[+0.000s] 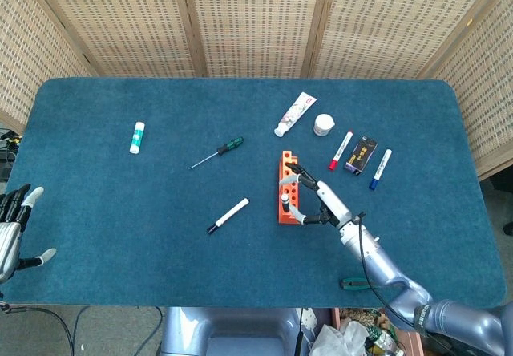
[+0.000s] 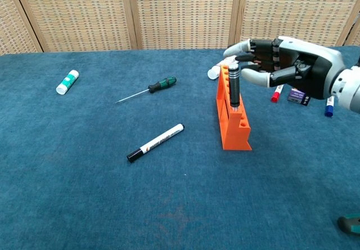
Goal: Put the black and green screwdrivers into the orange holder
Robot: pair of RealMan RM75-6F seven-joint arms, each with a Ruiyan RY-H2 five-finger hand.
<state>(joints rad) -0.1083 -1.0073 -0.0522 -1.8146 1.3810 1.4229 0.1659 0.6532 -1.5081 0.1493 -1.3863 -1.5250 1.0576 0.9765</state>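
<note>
Black screwdriver (image 2: 233, 86) upright in holder (image 2: 233, 123); right hand (image 2: 281, 64) fingers apart at 3 o'clock, could bump, topple it. Left hand (image 1: 12, 228) open, idle.

Right robot hand (image 2: 281, 64) reaching in from the right, fingers spread and apart, left robot hand (image 1: 12, 228) raised at the near-left edge, fingers loosely open.

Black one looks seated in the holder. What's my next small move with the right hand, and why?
Probably spread the fingers and lift the right hand clear: the black screwdriver stands upright in the orange holder, while the green screwdriver lies on the table to the holder's left, untouched.
</note>
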